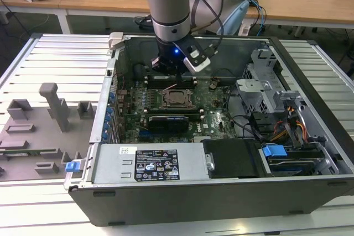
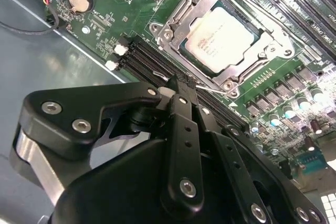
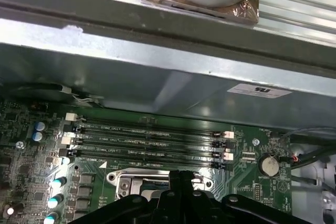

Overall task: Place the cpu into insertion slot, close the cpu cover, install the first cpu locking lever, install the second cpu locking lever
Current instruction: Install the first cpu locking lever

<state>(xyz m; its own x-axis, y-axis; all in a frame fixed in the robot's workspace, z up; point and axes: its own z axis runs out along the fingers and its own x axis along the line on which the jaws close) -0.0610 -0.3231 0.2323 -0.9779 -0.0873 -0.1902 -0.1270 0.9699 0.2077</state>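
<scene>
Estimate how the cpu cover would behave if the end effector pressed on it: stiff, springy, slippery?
The cpu cover looks like thin windowed sheet metal, so probably light and slightly springy. It lies flat over the cpu, so a downward push should barely move it. Its shiny surface may let a tip slide.

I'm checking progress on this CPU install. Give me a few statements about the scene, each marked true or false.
1. The cpu lies in the insertion slot. True.
2. The cpu cover stands upright. False: it lies flat, framing the cpu.
3. The pincer holds the cpu aloft. False: its tips are low over the motherboard, at the slot's edge.
4. The computer case lies on its side with its interior open. True.
</scene>
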